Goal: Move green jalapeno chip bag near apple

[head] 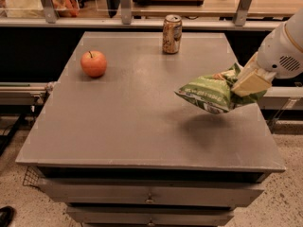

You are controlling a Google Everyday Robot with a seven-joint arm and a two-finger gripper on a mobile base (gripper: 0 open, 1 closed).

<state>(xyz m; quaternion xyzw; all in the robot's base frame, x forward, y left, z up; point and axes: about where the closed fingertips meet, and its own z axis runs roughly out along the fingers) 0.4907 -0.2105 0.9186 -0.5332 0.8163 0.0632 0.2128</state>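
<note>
The green jalapeno chip bag (210,93) hangs in the air above the right side of the grey table (132,122), casting a shadow below it. My gripper (244,82) comes in from the right and is shut on the bag's right end. The apple (93,64), red-orange with a dark stem, sits on the table's far left, well apart from the bag.
A brown-and-white drink can (172,34) stands upright at the table's far edge, between apple and bag. Behind the table runs a rail with shelving and a metal frame (125,4). Drawers (151,197) front the table.
</note>
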